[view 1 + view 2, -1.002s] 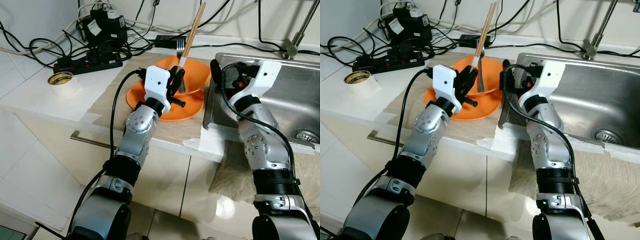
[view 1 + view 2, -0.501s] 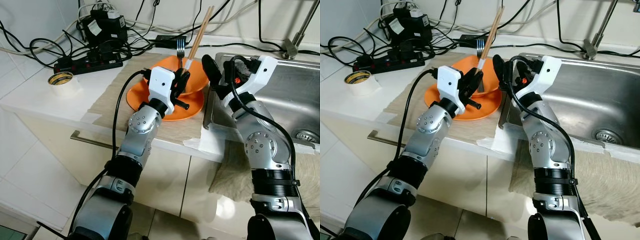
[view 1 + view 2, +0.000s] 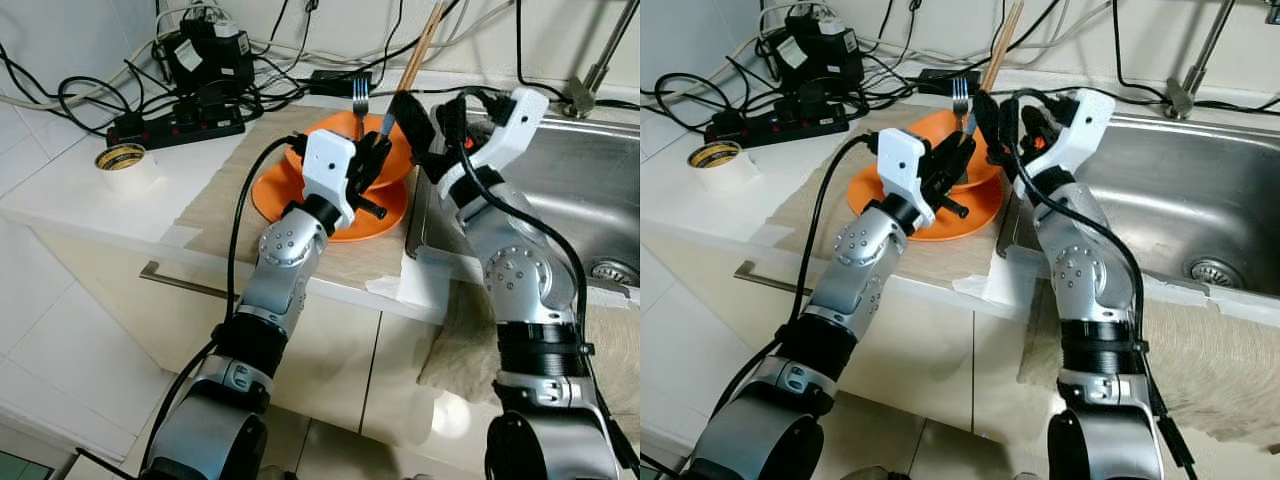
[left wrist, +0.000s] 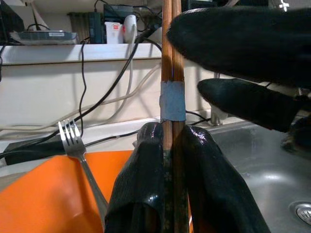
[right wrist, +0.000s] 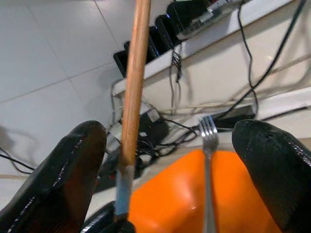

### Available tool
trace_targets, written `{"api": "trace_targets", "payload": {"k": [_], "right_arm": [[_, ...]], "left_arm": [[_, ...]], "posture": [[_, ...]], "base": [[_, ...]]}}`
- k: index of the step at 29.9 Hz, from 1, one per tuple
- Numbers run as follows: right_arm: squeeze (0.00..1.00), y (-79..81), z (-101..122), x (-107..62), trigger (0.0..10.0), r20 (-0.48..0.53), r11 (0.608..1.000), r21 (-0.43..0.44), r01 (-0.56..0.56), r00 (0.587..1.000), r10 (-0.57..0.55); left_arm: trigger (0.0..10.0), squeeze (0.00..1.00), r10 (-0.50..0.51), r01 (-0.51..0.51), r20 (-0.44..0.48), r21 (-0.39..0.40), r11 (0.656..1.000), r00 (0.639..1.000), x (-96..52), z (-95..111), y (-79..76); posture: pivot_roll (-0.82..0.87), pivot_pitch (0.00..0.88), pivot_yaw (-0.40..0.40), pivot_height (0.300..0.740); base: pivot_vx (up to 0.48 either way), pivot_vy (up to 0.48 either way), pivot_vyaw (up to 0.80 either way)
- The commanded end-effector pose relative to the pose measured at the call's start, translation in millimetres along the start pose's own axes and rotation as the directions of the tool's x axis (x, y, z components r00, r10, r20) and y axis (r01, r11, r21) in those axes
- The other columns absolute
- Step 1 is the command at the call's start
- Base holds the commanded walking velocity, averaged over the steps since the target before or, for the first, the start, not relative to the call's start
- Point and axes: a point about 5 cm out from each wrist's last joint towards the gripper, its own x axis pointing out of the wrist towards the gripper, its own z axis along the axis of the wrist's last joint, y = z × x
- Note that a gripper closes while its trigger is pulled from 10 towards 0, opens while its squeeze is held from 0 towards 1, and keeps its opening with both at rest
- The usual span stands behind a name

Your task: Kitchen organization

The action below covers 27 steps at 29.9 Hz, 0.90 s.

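White counter [image 3: 70, 205], steel sink [image 3: 600, 190], pale tiled floor [image 3: 60, 370].

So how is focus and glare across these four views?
Both eye views are sharp and evenly lit, with mild sheen on the steel sink basin. In the left wrist view, the left gripper holding the taped wooden chopsticks is glossy and soft up close. In the right wrist view, the right gripper's black fingertips blur.

**Hidden and cut off**

The chopsticks [image 3: 425, 40] run past the top edge in the eye views, their tips unseen. The left gripper [image 4: 170, 145] covers their lower ends. The fork [image 3: 961, 100] handle disappears behind the arms. The orange bowl [image 3: 330, 135] is partly blocked.
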Motion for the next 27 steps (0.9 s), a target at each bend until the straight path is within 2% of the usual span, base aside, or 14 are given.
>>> {"api": "trace_targets", "payload": {"k": [1,8,25,26,27], "right_arm": [[0.0,1.7,-1,4.4,10.0,-0.007,1.0,-0.023,0.015,1.0,-0.015],[0.0,3.3,-6,9.6,10.0,-0.023,0.999,-0.024,0.029,0.999,-0.029],[0.0,6.0,-7,17.9,10.0,-0.015,0.999,-0.014,0.033,0.999,-0.033],[0.55,5.2,-7,18.2,10.0,-0.016,0.999,-0.018,0.04,0.999,-0.04],[1.0,3.7,-8,18.6,10.0,-0.02,0.998,-0.025,0.051,0.998,-0.051]], "left_arm": [[0.0,0.0,-0.009,0.009,0.016,-0.013,1.0,1.0,-0.8,4,-0.6],[0.0,0.0,-0.064,0.065,0.064,-0.014,0.998,0.996,1.4,15,-11.9],[0.0,0.0,-0.118,0.121,0.084,-0.037,0.992,0.99,0.4,20,-23.7],[0.0,0.0,-0.12,0.124,0.084,-0.037,0.992,0.989,0.3,21,-24.1],[0.0,0.0,-0.122,0.126,0.086,-0.038,0.991,0.989,0.3,21,-24.5]], "posture": [[-0.09,0.0,0.057,0.74],[-0.09,0.0,0.057,0.74],[-0.09,0.0,0.057,0.74],[-0.09,0.0,0.057,0.74],[-0.09,0.0,0.055,0.74]], "base": [[0.0,0.0,0.0],[0.0,0.0,0.0],[0.0,0.0,0.0],[0.0,0.0,0.0],[0.0,0.0,0.0]]}}
